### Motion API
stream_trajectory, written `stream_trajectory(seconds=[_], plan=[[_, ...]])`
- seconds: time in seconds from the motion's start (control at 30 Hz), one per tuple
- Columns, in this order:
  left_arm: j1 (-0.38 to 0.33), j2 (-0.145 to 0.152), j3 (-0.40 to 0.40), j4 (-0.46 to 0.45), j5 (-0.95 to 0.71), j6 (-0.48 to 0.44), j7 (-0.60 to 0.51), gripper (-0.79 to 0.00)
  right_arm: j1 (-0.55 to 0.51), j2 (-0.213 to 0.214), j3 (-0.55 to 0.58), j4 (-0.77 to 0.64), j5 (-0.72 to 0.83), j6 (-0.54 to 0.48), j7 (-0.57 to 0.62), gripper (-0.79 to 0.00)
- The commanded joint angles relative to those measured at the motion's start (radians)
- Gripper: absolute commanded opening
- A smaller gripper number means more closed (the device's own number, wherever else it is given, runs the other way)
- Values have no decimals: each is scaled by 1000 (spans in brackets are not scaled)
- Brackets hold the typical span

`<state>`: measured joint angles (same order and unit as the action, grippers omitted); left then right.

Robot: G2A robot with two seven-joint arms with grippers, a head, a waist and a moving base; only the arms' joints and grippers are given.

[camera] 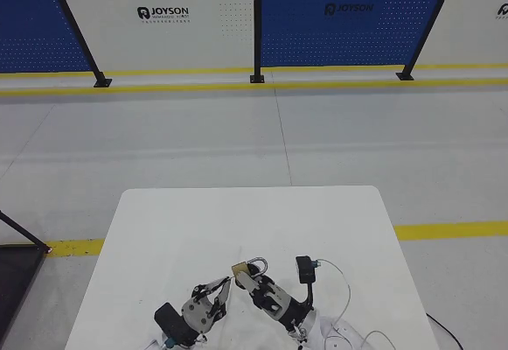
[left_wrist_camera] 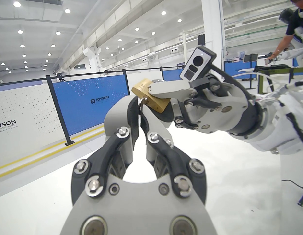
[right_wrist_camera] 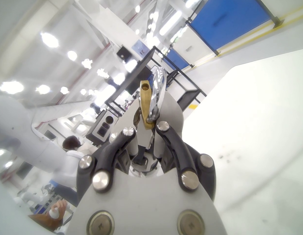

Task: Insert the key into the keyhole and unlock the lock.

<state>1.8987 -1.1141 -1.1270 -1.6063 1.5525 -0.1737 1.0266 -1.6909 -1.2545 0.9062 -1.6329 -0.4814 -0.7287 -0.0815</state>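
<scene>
Closest to the robot, over the near edge of the white table (camera: 254, 219), the left claw (left_wrist_camera: 139, 113) was closed on a small dark key (left_wrist_camera: 141, 105), pinched between its black pads. Just beyond it, the right claw (right_wrist_camera: 148, 117) was clamped on a brass lock (left_wrist_camera: 141, 89) and held it above the table. The lock had a golden body and a shiny silver shackle (right_wrist_camera: 157, 86). The key's tip met the underside of the lock, but I could not tell whether it sat inside the keyhole. The pads covered most of the key, and the keyhole itself was hidden. One finger of the right claw also covered part of the lock's face. A thin white cable (camera: 349, 293) lay near the table's right side. Behind the table was a pale grey floor with yellow lines (camera: 463, 230), and at the far side stood blue and white barrier panels (camera: 345, 31).
</scene>
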Motion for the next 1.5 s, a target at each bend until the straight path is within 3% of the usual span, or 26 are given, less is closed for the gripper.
stream_trajectory(seconds=[0.0, 0.3, 0.57, 0.77, 0.97, 1.0, 1.07, 1.1, 1.13, 1.17, 1.47], plan=[[1, 0, 1, 0, -26, -27, 2, 0, 0, 0, 1, 0, -1, -1, -4, -785], [50, 19, -46, -26, -205, -287, -91, 0, 8, -3, 9, 29, 2, 71, -26, -785], [214, 61, -242, -80, -444, -494, -266, 0, 177, -39, -100, 171, 138, 317, 248, -785], [282, 74, -343, -137, -562, -482, -398, 0, 308, -101, -254, 295, 129, 465, 326, -785], [298, 74, -370, -160, -590, -470, -422, 0, 384, -151, -350, 398, 112, 546, 367, -785], [295, 73, -370, -160, -591, -464, -429, 0, 389, -156, -357, 408, 114, 549, 367, -757], [287, 71, -362, -160, -591, -449, -443, 0, 396, -165, -368, 423, 105, 559, 361, -434], [282, 70, -358, -160, -590, -444, -452, 0, 397, -167, -373, 427, 98, 562, 357, -360], [277, 69, -355, -158, -585, -432, -460, 0, 397, -169, -378, 429, 91, 563, 357, -65], [272, 68, -351, -159, -582, -420, -466, 0, 396, -170, -381, 428, 86, 562, 357, 0], [248, 60, -325, -168, -564, -373, -490, 0, 353, -152, -370, 365, -7, 589, 351, 0]])
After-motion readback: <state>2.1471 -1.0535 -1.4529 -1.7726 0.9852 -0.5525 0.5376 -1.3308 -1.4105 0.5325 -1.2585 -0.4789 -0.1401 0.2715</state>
